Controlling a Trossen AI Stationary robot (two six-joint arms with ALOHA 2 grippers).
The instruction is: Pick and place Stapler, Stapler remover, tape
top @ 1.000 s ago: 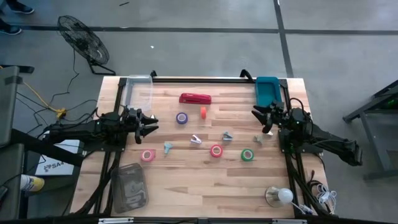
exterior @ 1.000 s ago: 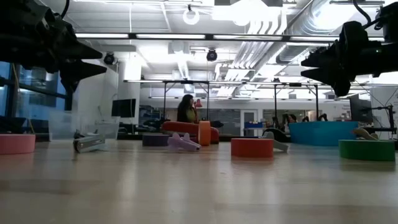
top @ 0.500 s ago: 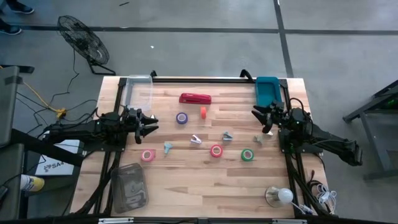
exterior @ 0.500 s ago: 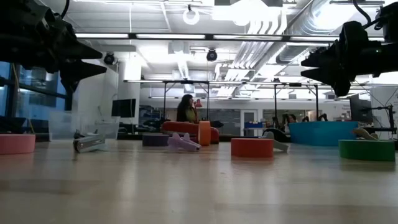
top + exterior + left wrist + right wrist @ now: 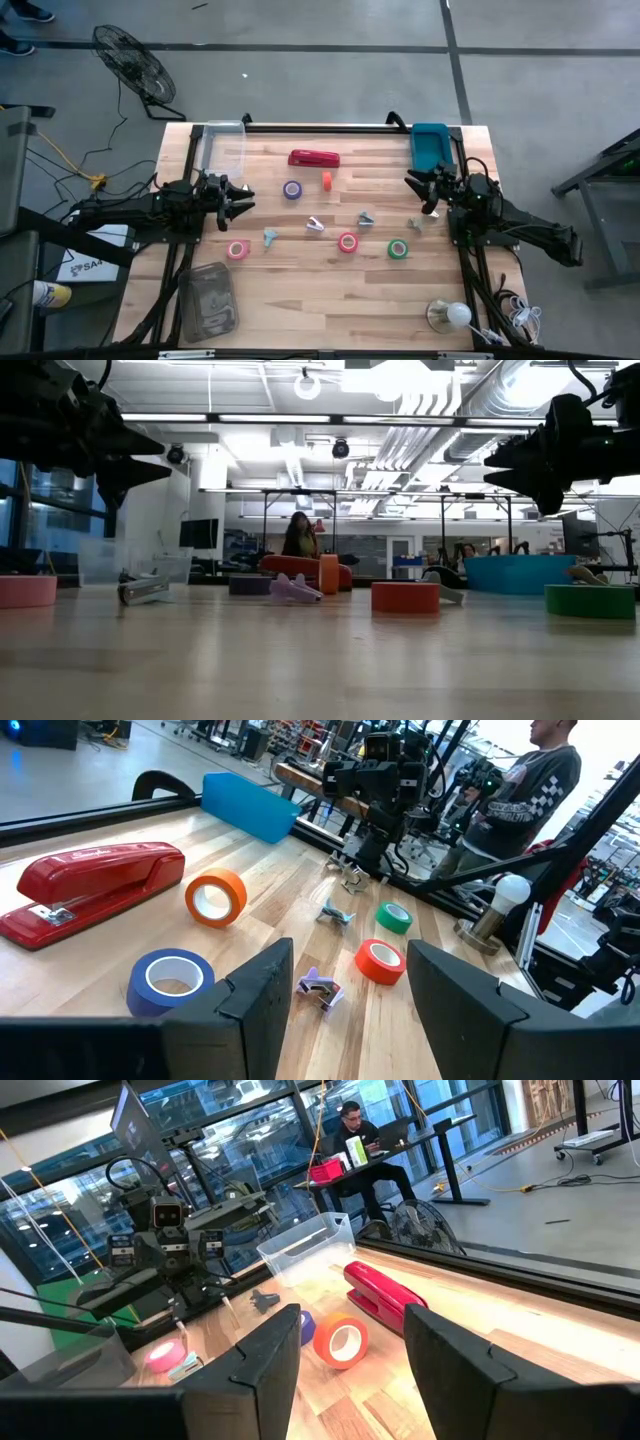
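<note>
The wooden desk point(image 5: 300, 290) is seen from above with both arms held over its side edges. A clear bin point(image 5: 222, 145) sits at the far corner ahead of the left jaws, and a teal bin point(image 5: 431, 146) at the far corner just beyond the right jaws. The left gripper point(image 5: 243, 199) is held above the desk with its jaws apart and nothing between them; the right gripper point(image 5: 414, 187) is likewise held aloft, jaws apart and empty.

The red stapler point(image 5: 314, 158) lies flat between the two pairs of jaws, toward the far edge, well apart from both. Just beside it stands an orange roll point(image 5: 327, 181) on edge. The tape rolls lie flat: the purple roll point(image 5: 292, 190) ahead of the left jaws, the pink roll point(image 5: 237, 250) near them, the red roll point(image 5: 347, 242) midway, and the green roll point(image 5: 398, 248) nearer the right jaws. Small pale claw-shaped pieces point(image 5: 316, 226) are scattered among them.
</note>
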